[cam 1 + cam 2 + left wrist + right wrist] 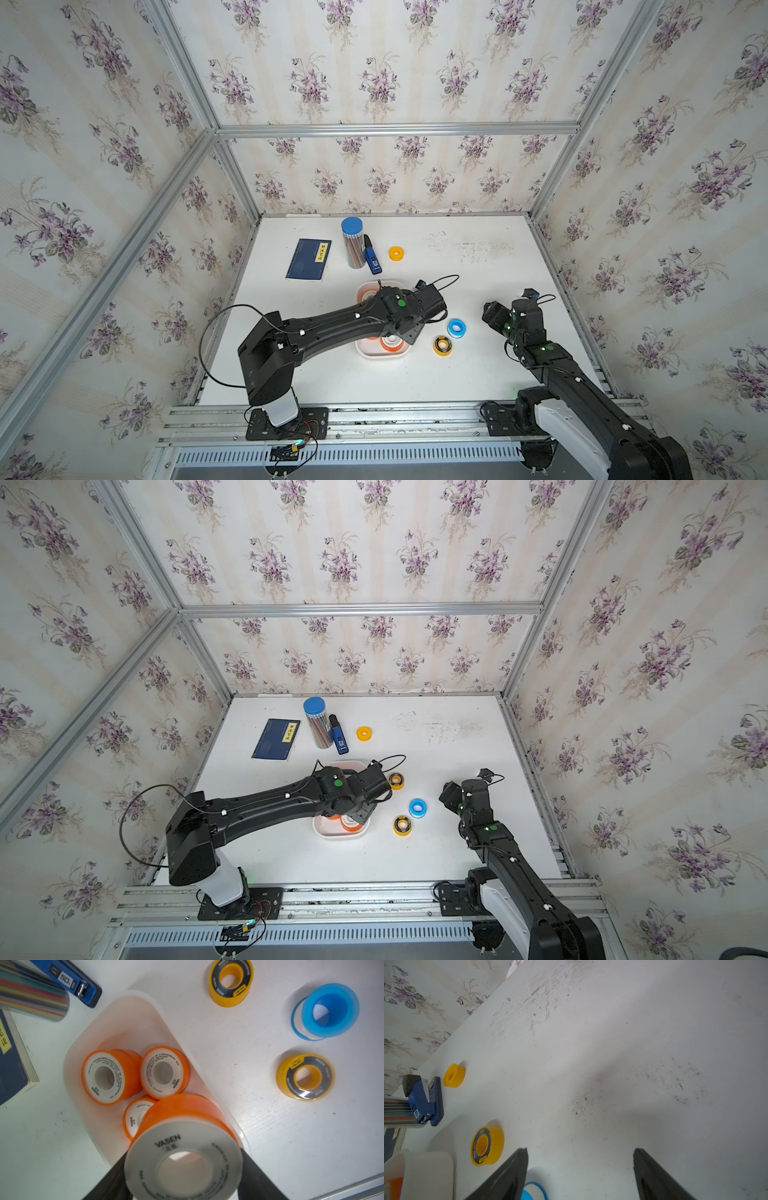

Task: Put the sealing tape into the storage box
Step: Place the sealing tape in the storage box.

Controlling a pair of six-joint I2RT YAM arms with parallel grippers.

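Observation:
My left gripper (184, 1159) is shut on an orange sealing tape spool (182, 1122), held by its sides just above the near end of the white storage box (116, 1022). Three more orange spools (112, 1076) lie in the box. In both top views the left arm covers most of the box (362, 352). On the table to its right lie a blue spool (456, 328) and two yellow spools with black labels (402, 825) (395, 781). A plain yellow spool (396, 253) lies farther back. My right gripper (580, 1150) is open and empty, beside the blue spool (534, 1191).
At the back left lie a dark blue booklet (308, 259), a clear tube of pencils with a blue lid (352, 243) and a blue stapler (372, 259). Aluminium frame rails and wallpapered walls close in the table on three sides.

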